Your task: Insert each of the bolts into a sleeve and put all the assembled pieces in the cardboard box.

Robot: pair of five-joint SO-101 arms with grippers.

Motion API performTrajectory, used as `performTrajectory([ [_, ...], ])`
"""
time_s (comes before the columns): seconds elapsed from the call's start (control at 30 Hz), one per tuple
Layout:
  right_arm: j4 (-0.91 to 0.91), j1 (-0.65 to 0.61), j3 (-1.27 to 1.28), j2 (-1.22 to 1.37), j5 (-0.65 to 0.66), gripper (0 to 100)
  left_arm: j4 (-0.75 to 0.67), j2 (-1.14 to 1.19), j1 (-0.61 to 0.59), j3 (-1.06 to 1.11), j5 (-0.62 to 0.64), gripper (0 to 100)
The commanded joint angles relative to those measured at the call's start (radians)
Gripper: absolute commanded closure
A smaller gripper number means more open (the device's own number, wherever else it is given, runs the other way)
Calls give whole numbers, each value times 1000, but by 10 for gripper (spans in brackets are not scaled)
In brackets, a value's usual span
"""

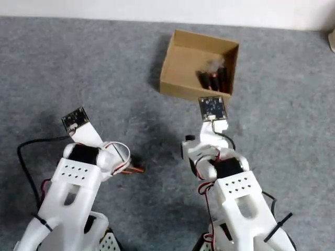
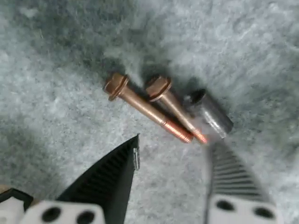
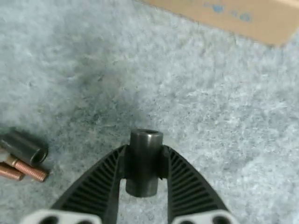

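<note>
- Right jaws clamp the held sleeve, its bore pointing past their tips; a level, steady hold would help.
- Left jaws stand wide; just ahead lie the outer bolt and the inner bolt, beside the loose sleeve.
- Best grip the outer bolt's shank alone, leaving the threaded tip free.

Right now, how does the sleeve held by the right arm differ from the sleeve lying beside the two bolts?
The held sleeve is clamped between the fingers of the right gripper, open end toward the wrist camera; the loose sleeve lies on its side on the carpet. The held sleeve is apart from the copper bolts; the loose sleeve lies right beside them, ungripped. Both are dark, hollow cylinders.
</note>
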Motion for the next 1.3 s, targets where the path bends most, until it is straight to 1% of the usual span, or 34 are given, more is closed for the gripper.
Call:
performTrajectory([
  [0.0, -33, 12, -10, -25, 12, 994, 5, -10, 18, -2, 43, 707],
  [0.07, -33, 12, -8, -25, 12, 994, 2, -10, 18, 8, 63, 707],
  [0.1, -33, 12, -8, -25, 12, 994, -21, -10, 16, 18, 69, 707],
  [0.3, -35, 12, -8, -21, 12, 994, -230, -10, 16, 147, 138, 709],
  [0.53, -35, 12, -8, -19, 12, 994, -388, -10, 16, 231, 224, 820],
  [0.63, -35, 12, -8, -19, 12, 994, -437, -10, 16, 251, 230, 832],
  [0.73, -35, 12, -8, -19, 12, 994, -457, -10, 16, 265, 230, 832],
  [1.03, -35, 13, -8, -18, 12, 994, -456, -8, 8, 271, 230, 832],
  [1.1, -35, 13, -8, -18, 12, 994, -457, -7, -8, 277, 230, 832],
  [1.27, -35, 13, -8, -18, 12, 994, -491, 93, -54, 275, 227, 832],
])
